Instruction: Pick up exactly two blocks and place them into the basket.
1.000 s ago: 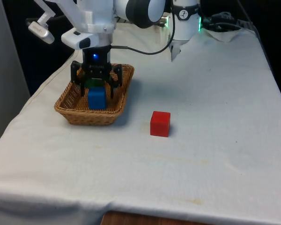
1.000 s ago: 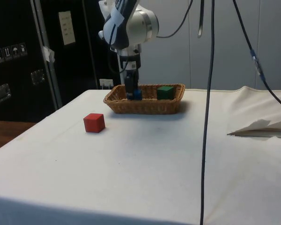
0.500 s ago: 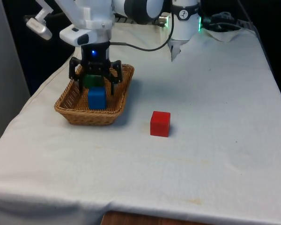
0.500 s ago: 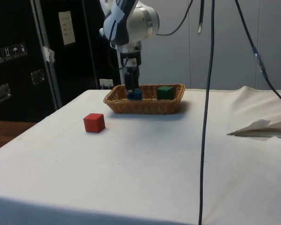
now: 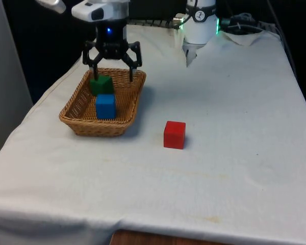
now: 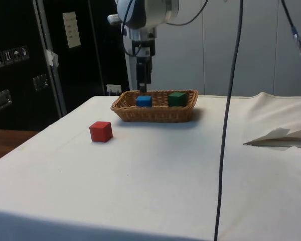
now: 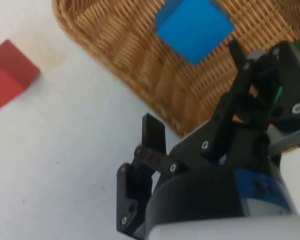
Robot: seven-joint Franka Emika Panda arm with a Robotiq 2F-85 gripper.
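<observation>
A blue block [image 5: 105, 106] and a green block [image 5: 101, 84] lie inside the wicker basket [image 5: 94, 127], the green one farther back. My gripper [image 5: 113, 76] hangs open and empty above the basket, clear of both blocks. A red block [image 5: 174, 135] sits on the cloth to the front view's right of the basket. From the side, the gripper [image 6: 142, 89] is just over the blue block [image 6: 143, 101], with the green block [image 6: 177, 98] beside it in the basket [image 6: 155, 114]. The wrist view looks down on the blue block [image 7: 195, 27], basket weave [image 7: 140, 65] and red block [image 7: 10, 72].
The basket stands near the table's edge on the front view's left. The red block [image 6: 101, 131] lies a short way from it on the white cloth. A crumpled fold of cloth [image 6: 281, 136] lies far off in the side view.
The gripper has risen straight up out of the basket, still open. The blue block stays in the basket where the fingers were; the red block has not moved.
</observation>
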